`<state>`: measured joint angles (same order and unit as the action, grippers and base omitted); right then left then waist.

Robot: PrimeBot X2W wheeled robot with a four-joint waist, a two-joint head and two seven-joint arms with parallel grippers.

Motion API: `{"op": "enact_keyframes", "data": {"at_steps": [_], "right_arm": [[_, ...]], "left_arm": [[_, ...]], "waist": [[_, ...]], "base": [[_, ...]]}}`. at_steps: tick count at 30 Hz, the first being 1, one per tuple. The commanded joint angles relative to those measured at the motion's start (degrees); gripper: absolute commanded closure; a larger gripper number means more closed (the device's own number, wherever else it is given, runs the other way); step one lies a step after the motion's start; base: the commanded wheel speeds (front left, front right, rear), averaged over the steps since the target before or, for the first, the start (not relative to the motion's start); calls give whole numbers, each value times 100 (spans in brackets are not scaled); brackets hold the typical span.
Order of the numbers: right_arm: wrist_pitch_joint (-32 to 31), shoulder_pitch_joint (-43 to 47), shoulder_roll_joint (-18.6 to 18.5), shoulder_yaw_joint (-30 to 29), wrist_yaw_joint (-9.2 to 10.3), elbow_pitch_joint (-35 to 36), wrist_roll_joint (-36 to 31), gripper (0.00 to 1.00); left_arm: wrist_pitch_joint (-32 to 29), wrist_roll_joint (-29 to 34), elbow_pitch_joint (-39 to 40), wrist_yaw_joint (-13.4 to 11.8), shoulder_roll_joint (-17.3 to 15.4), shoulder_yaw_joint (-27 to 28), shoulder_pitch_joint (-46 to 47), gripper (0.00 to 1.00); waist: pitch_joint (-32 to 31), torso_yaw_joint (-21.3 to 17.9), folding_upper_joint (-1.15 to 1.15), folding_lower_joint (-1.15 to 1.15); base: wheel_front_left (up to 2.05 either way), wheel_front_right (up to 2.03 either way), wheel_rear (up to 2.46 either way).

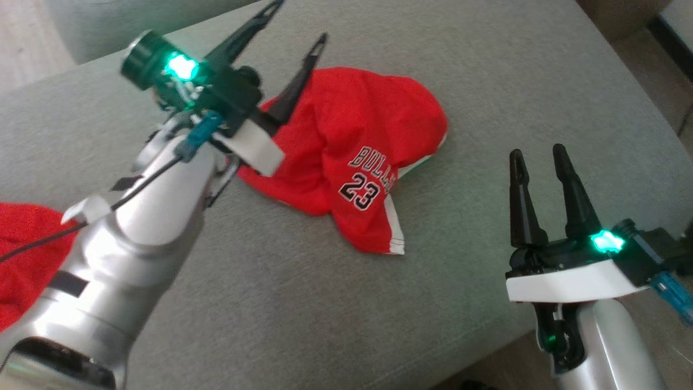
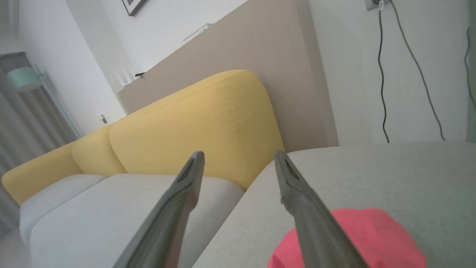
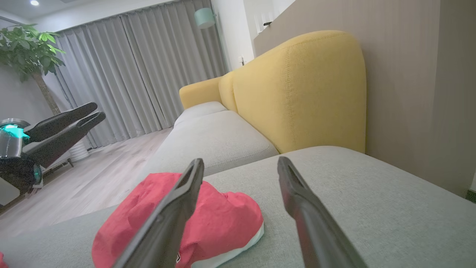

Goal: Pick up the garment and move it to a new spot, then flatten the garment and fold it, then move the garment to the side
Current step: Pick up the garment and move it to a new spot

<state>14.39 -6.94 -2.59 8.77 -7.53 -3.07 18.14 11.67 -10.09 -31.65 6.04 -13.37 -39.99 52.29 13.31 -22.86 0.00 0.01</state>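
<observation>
A home living room: yellow-backed sofa (image 3: 297, 93), long grey curtains (image 3: 130, 67), leafy indoor plant (image 3: 26, 48), wooden floor (image 3: 93, 178).

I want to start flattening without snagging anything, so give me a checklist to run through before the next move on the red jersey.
1. Left gripper open and empty: ok, fingers spread, raised by the jersey's left edge.
2. Right gripper open and empty: ok, off to the jersey's right, apart from it.
3. Jersey free on the grey cushion: ok, nothing holds it.
4. Jersey flat: not ok, bunched in a heap with the white-trimmed hem curled.
5. Collar and armholes located: cannot tell, lost in the folds.
6. Other red cloth kept apart: ok, it lies at the lower left, away from the jersey.
</observation>
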Motion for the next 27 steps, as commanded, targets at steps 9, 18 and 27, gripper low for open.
{"op": "enact_keyframes", "data": {"at_steps": [9, 18, 27], "right_arm": [[61, 41, -29, -90, 4, 203, -311, 0], [61, 191, -29, -253, 4, 126, -729, 0], [61, 417, -29, -386, 4, 14, -858, 0]], "left_arm": [[320, -270, 289, -461, -526, 683, -536, 0], [331, -523, 1550, -983, -597, 1154, -2091, 0], [332, -570, 2480, -1490, -95, 1534, -3692, 0]], "waist": [[-307, 1046, 0, -1], [-621, 2077, 0, -1], [-878, 2632, 0, -1]], "base": [[0, 0, 0], [0, 0, 0], [0, 0, 0]]}}
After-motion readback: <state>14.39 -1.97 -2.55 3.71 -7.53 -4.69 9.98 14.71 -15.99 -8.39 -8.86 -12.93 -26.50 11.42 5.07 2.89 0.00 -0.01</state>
